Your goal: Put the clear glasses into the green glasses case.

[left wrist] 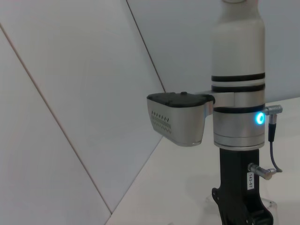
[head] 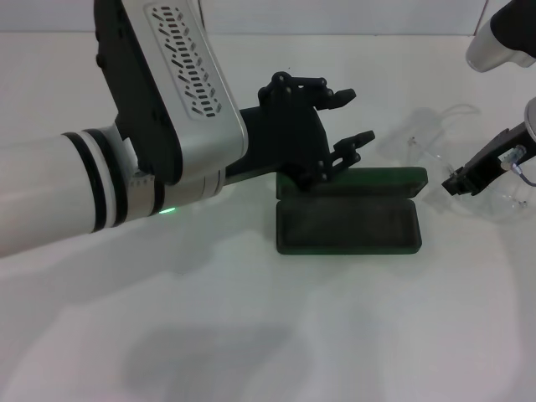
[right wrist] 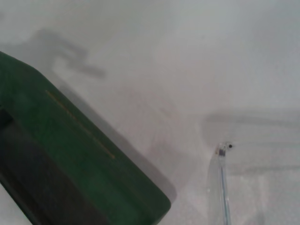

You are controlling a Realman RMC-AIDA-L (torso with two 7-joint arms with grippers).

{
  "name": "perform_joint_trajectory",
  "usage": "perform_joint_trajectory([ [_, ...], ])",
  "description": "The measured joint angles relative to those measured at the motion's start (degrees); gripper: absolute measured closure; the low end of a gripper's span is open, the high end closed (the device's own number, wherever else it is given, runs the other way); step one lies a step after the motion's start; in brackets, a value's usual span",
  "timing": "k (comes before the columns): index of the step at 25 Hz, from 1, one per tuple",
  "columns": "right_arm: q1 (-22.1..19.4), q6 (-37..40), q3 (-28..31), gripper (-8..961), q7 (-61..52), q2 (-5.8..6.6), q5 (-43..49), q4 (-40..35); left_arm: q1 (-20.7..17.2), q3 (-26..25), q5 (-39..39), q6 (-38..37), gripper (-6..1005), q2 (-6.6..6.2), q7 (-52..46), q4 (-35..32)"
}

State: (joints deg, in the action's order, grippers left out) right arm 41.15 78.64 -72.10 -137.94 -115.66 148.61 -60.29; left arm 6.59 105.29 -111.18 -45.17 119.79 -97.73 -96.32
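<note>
A: Glasses — where are the clear glasses (head: 456, 146) found?
B: On the table, right of the open green glasses case (head: 347, 219); nothing is held.
A: And the grippers?
B: The left gripper (head: 347, 117) is partly open over the lid; the right gripper (head: 462, 180) is lowered beside the frame, its spread cannot be told. The frame should be gripped gently at the bridge.

Green glasses case (head: 347, 219): showing dark green shell, dark grey-black lining, thin gold line running along the lid in the right wrist view. Clear glasses (head: 435, 138): colourless, see-through, one tiny dark dot at the hinge. Table (head: 251, 335): reading plain white. Left gripper (head: 347, 121): black; its arm showing white with black bands, a glowing green light.
</note>
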Motion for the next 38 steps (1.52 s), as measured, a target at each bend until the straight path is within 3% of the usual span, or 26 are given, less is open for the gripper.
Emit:
perform_joint_trajectory([
  [8,-1.22,0.02,0.99,832,2.36,0.27,-0.32,-1.51,-0.42,-0.32,2.64,0.01,586,0.0,1.98,0.38],
  [14,-4.94,2.77,2.8,834,2.61,0.45,0.04,-10.84,-0.62,-0.62,4.32,-0.11,587,-0.07,3.66,0.81],
  [17,-7.31,6.49,7.06,836,3.13,0.49,-0.6,-17.89,-0.63,-0.67,4.41,-0.26,587,-0.08,3.68,0.81],
  [20,-10.58,12.28,12.56,840,6.37,0.49,-6.35,-27.44,-0.94,-1.7,6.67,-0.4,587,-0.09,3.71,0.77],
  [24,-14.86,21.16,19.18,843,14.94,0.61,-23.21,-35.63,-1.23,-5.83,14.13,-2.6,588,-0.2,4.02,0.43],
  [26,-18.14,27.32,21.27,845,21.92,0.47,-35.08,-37.93,-1.23,-10.8,23.25,-7.65,588,-0.21,6.38,0.74],
  [28,-19.36,28.89,21.05,845,24.32,0.34,-38.06,-37.98,-1.22,-12.32,25.99,-9.81,588,-0.21,7.49,1.13],
  [33,-23.29,30.06,14.78,847,36.24,-0.04,-45.39,-32.63,0.05,-20.12,42.74,-27.88,609,-0.21,13.77,6.95],
  [38,-23.23,29.86,10.9,848,46.32,-0.06,-50.38,-24.28,2.83,-24.49,50.05,-40.67,639,-0.28,12.87,13.45],
])
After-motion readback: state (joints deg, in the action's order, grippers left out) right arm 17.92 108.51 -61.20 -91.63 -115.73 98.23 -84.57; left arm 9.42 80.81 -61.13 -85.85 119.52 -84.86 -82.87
